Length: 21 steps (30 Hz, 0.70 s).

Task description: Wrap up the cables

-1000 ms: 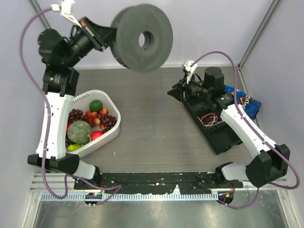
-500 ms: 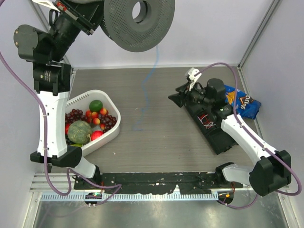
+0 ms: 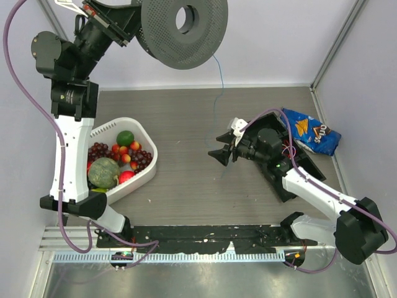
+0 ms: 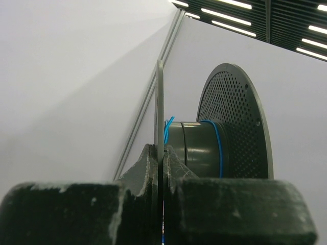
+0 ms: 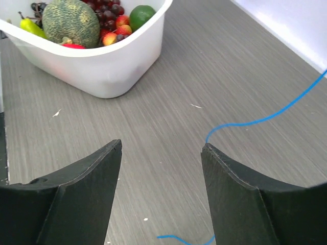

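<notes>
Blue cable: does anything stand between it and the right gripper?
Nothing visible does. The right gripper is open, and the blue cable passes close by one of its fingertips. The white fruit tub stands farther off, not between them.

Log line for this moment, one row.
left gripper: shut on spool flange, raised | cable: hanging from spool to table | right gripper: open, beside cable, not gripping
</notes>
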Tool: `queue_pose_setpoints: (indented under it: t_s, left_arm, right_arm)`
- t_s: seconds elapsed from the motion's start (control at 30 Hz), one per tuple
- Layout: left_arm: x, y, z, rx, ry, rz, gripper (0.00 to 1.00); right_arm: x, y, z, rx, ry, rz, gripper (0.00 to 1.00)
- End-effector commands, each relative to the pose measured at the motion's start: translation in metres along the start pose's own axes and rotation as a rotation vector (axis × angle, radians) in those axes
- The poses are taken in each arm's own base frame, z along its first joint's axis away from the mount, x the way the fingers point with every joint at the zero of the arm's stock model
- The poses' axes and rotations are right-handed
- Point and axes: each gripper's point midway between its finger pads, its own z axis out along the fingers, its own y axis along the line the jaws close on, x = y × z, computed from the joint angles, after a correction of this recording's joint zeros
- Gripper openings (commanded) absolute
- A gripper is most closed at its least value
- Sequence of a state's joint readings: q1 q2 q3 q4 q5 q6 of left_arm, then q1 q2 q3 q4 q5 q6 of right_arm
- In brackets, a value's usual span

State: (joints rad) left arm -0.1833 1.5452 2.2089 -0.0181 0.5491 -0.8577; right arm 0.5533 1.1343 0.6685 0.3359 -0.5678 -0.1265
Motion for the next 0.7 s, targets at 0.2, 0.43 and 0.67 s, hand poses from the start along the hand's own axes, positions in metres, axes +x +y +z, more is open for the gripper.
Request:
queue_pose_setpoints:
  t_s: [0.2,0.43,0.67]
  left_arm:
    - [-0.053,-0.053,-0.006,0.115,-0.167,0.077,0.00]
    - [-0.052,-0.051,-0.010,0.101,-0.179,0.087,0.00]
    - [-0.055,-0.051,-0.011,0.089,-0.190,0.101,0.00]
  right_arm:
    - [-0.011,-0.035,0.003,0.180,-0.045,-0.017,0.68]
    - [-0.023,-0.048,0.029,0.203,-0.115,0.199,0.70]
    - [-0.049,-0.030,0.044,0.070,-0.205,0.311,0.74]
